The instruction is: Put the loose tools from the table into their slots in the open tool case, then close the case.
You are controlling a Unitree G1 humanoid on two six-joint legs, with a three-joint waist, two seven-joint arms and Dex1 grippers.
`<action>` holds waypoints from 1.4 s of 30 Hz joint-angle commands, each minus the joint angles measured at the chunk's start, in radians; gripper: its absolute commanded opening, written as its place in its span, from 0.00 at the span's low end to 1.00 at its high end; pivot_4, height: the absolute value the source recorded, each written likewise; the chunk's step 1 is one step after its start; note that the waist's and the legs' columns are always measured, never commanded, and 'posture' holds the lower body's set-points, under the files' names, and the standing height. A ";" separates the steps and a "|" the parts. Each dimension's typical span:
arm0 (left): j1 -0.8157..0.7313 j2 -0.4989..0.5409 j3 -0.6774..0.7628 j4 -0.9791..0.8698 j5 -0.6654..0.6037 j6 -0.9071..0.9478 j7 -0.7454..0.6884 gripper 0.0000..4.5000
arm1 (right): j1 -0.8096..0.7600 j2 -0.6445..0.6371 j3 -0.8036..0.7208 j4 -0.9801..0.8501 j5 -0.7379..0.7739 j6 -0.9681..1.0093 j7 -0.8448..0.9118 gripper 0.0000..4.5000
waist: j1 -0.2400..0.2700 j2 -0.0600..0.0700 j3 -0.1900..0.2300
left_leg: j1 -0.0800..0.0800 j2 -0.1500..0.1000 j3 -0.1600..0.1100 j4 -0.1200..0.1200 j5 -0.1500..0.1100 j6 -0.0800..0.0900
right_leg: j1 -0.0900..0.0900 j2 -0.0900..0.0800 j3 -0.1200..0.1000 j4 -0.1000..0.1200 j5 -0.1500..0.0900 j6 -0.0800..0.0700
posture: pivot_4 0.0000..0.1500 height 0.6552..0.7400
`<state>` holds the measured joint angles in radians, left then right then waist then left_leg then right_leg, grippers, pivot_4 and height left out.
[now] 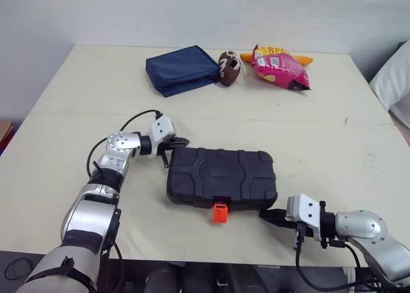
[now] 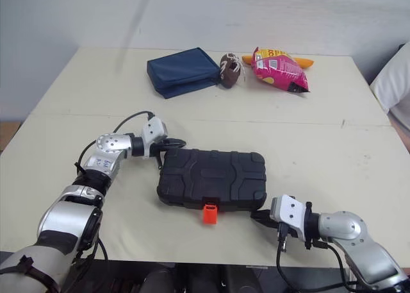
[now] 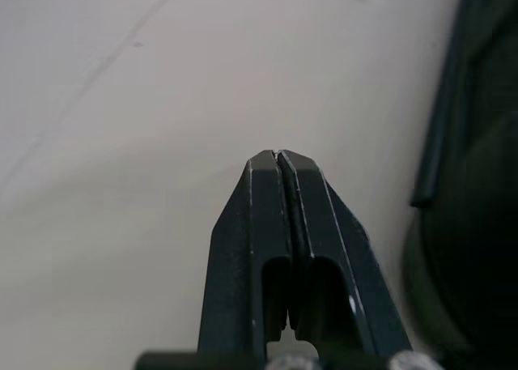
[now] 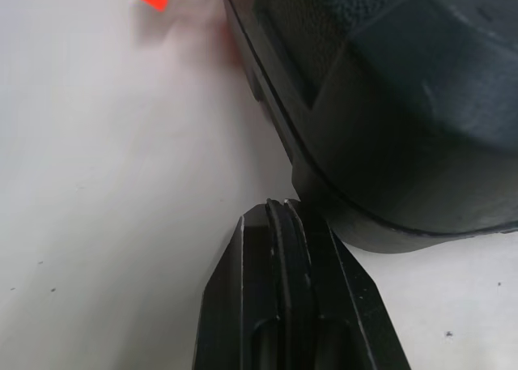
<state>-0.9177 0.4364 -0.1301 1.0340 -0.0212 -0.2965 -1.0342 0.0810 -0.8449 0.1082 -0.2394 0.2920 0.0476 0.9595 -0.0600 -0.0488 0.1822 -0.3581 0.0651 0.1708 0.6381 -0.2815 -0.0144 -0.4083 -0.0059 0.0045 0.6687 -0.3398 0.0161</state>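
Centrally, toward the near edge of the pale counter (image 1: 333,139): one black tool case (image 1: 221,176), lid down, lying flat, long side set left to right. One orange latch (image 1: 220,213) at the middle of its near edge, sticking out toward the robot. Around the case, two sets of fingers, one at each of two opposite corners.

Left fingers (image 3: 259,224) pressed together, no gap at the tips, holding nothing. From the head, placed at the far left corner of the case, just beside its rim; touching or not, cannot tell. From the left wrist, the dark side of the case along one flank of the shut tips, bare counter ahead of them.

Right fingers (image 4: 251,305) likewise closed flat against each other, empty. Held low over the counter at the near right corner of the case, pointing at it from the right. From the right wrist, tips just beside the rounded lower corner of the case; touching or apart, cannot tell. Farther along the same near edge, the orange latch.

Farther out, well apart from the case, along the far side of the counter, four things: one navy pouch (image 1: 182,68) on the left, one small brown thing with white laces just beside its right end, one pink snack bag (image 1: 280,67) just right of that, one long orange thing behind the bag.
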 commanded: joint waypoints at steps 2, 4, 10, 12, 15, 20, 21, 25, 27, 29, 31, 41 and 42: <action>0.014 0.021 0.000 -0.063 -0.009 -0.026 -0.105 0.00 | -0.081 0.042 -0.002 0.086 -0.050 0.009 -0.022 0.00 | 0.001 0.000 0.000 | 0.000 0.000 0.000 0.001 0.000 0.000 | 0.000 0.000 0.000 0.002 0.000 -0.001 | 1.00 1.00; 0.063 0.044 -0.012 -0.136 -0.018 -0.010 -0.172 0.00 | -0.124 0.063 0.006 0.118 -0.065 0.001 -0.019 0.00 | 0.002 0.000 0.000 | 0.000 0.000 0.000 0.002 0.000 0.000 | 0.000 0.000 0.000 0.004 0.000 -0.001 | 1.00 1.00; 0.309 0.133 0.032 -0.570 -0.107 0.162 -0.192 0.00 | -0.325 0.196 0.043 0.263 -0.121 -0.015 -0.057 0.00 | -0.016 0.000 0.000 | 0.000 0.001 0.000 0.005 0.000 0.000 | -0.001 -0.001 0.000 0.007 -0.001 -0.002 | 1.00 1.00; 0.389 0.152 0.047 -0.696 -0.126 0.215 -0.171 0.00 | -0.396 0.257 0.042 0.315 -0.125 0.004 -0.089 0.00 | -0.025 0.000 0.000 | 0.000 0.001 0.000 0.006 0.000 0.000 | -0.001 0.000 0.000 0.009 -0.001 -0.004 | 1.00 1.00; 0.465 0.154 0.061 -0.815 -0.134 0.266 -0.125 0.00 | -0.467 0.302 0.046 0.391 -0.150 -0.011 -0.096 0.00 | -0.022 0.001 0.001 | 0.000 0.001 -0.001 0.007 0.000 -0.001 | -0.003 -0.001 0.000 0.011 -0.002 -0.005 | 1.00 1.00; 0.549 0.133 0.131 -0.914 -0.131 0.353 0.029 0.00 | -0.555 0.322 0.043 0.511 -0.199 -0.075 -0.095 0.00 | -0.015 0.001 0.001 | -0.002 0.001 -0.001 0.008 -0.001 0.000 | -0.003 -0.001 -0.001 0.011 -0.002 -0.005 | 1.00 1.00; 0.559 0.139 0.152 -0.922 -0.133 0.364 0.051 0.00 | -0.553 0.315 0.032 0.512 -0.195 -0.081 -0.090 0.00 | -0.014 0.001 0.001 | -0.003 0.001 -0.001 0.008 -0.001 0.001 | -0.003 -0.002 -0.001 0.011 -0.002 -0.005 | 1.00 1.00; 0.557 0.187 0.223 -0.916 -0.142 0.354 0.094 0.00 | -0.469 0.239 -0.030 0.471 -0.192 -0.108 -0.089 0.00 | -0.013 0.001 0.001 | -0.003 0.001 -0.002 0.007 -0.001 0.001 | -0.004 -0.001 -0.001 0.010 -0.002 -0.005 | 1.00 1.00; 0.542 0.202 0.243 -0.929 -0.185 0.356 0.070 0.00 | -0.412 0.221 -0.081 0.420 -0.128 -0.091 -0.071 0.00 | -0.009 0.002 0.001 | -0.003 0.001 -0.003 0.007 -0.001 0.001 | -0.004 -0.001 -0.001 0.009 -0.002 -0.005 | 1.00 1.00; 0.516 0.199 0.249 -0.975 -0.254 0.400 0.040 0.00 | -0.356 0.211 -0.123 0.348 -0.073 -0.069 -0.059 0.00 | 0.000 0.002 0.001 | -0.003 0.001 -0.003 0.007 -0.002 0.001 | -0.003 -0.002 -0.002 0.008 -0.002 -0.005 | 1.00 1.00; 0.446 0.171 0.216 -1.054 -0.320 0.479 0.024 0.00 | -0.266 0.194 -0.173 0.207 -0.009 -0.038 -0.050 0.00 | 0.008 0.002 0.001 | -0.004 0.001 -0.003 0.007 -0.002 0.001 | -0.003 -0.002 -0.002 0.008 -0.002 -0.004 | 1.00 1.00; 0.196 -0.005 -0.117 -0.877 -0.121 0.413 -0.005 0.00 | -0.227 0.241 -0.146 -0.078 0.025 0.096 -0.153 0.00 | 0.005 0.004 0.000 | -0.007 0.000 -0.006 0.009 -0.001 0.000 | -0.004 0.000 -0.003 0.007 -0.001 -0.002 | 1.00 1.00; 0.174 -0.018 -0.139 -0.839 -0.099 0.414 -0.003 0.00 | -0.233 0.244 -0.138 -0.081 0.020 0.104 -0.157 0.00 | 0.005 0.004 0.000 | -0.007 0.000 -0.006 0.009 -0.001 0.000 | -0.004 0.000 -0.003 0.007 -0.001 -0.002 | 1.00 1.00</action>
<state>-0.7145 0.4260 -0.2368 0.1588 -0.1700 0.1508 -1.0368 -0.1386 -0.6018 -0.0319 -0.2753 0.3134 0.1453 0.8174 -0.0554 -0.0446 0.1821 -0.3656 0.0650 0.1649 0.6466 -0.2823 -0.0146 -0.4124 -0.0055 0.0018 0.6758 -0.3411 0.0142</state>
